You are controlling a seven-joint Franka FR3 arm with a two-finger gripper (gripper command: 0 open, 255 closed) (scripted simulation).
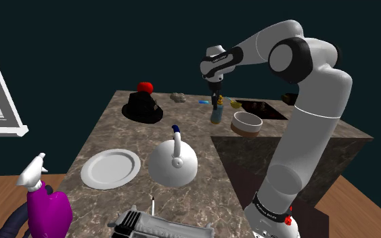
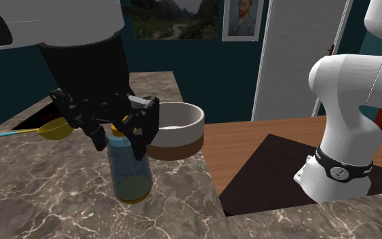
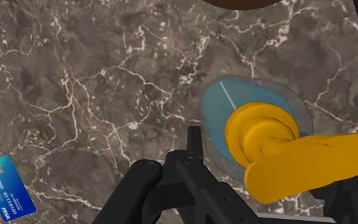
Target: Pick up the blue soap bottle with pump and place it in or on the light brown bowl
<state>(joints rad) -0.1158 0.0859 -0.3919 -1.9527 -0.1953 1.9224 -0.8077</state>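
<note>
- Gripper [image 2: 121, 149] pointing straight down over the soap bottle [image 2: 129, 173], fingers spread, one on each side of the pump!
- From the wrist view, the one finger [image 3: 194, 145] in sight stands clear of the pump collar, so nothing is pinched.
- In the shoulder view the white arm [image 1: 304, 88] rises from its stand, bends over at the elbow and reaches to the far side of the counter [image 2: 40, 204], wrist turned downward.
- The bottle stands upright on the brown marbled counter, just beside the bowl [image 2: 179, 129].
- It has a see-through blue body, a yellowish tint near its base and an orange-yellow pump on top, the spout sticking out sideways.
- The bowl is pale inside with a brown band around its lower part.
- A yellow spoon [image 2: 57, 127] lies behind the gripper, and a blue card [image 3: 6, 186] rests flat on the counter nearby.
</note>
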